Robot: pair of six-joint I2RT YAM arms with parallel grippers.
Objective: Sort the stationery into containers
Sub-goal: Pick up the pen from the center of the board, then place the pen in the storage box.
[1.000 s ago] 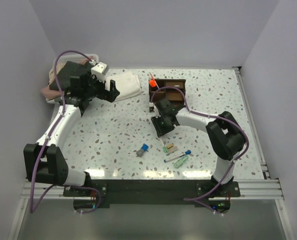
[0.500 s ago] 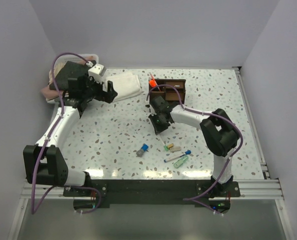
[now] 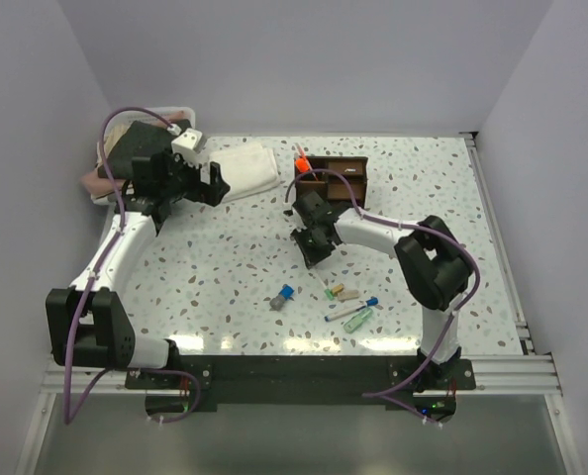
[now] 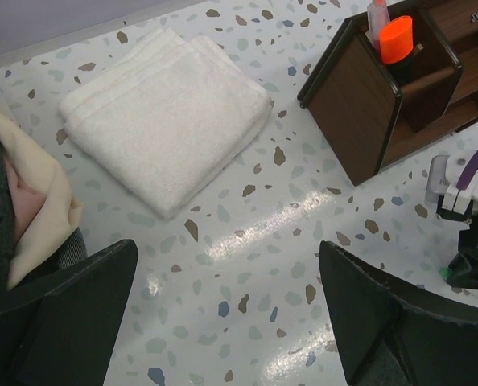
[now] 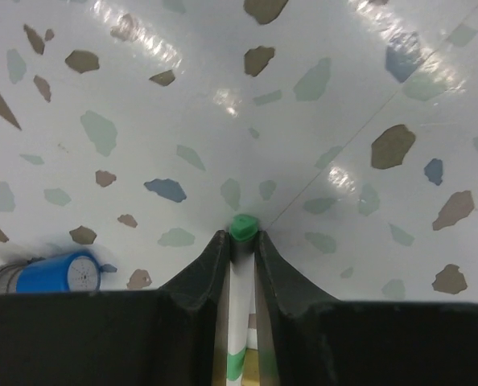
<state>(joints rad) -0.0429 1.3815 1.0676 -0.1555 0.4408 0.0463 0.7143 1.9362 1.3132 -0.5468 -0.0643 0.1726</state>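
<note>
Across the speckled terrazzo table [image 3: 225,257], the right arm has folded its elbow in over the last second. This has barely moved the right gripper [image 5: 237,238], still low over the table near the dark brown wooden desk organiser [image 3: 334,178], which now sits just beyond its wrist. The left arm has barely shifted. The left gripper [image 4: 227,251] hangs with its fingers spread wide and empty, the folded white cloth [image 4: 166,121] ahead of it to one side and the organiser ahead to the other.

The right gripper's fingers are pinched on a white pen with a green end [image 5: 242,227], whose tip pokes out just past them above bare table. I judge this item is on its way to a compartment and that several pieces are yet to be sorted.

The organiser's tall corner section holds an orange-capped highlighter [image 4: 396,39] standing upright, with a pinkish pen end [image 4: 376,12] just beside it. Nothing shows in the lower sections, though they are partly cut off.

A blue-capped marker [image 5: 50,273] lies on the table near the right gripper, off to one side. The small loose pieces [image 3: 348,305] lie behind it, toward the arm bases.
</note>
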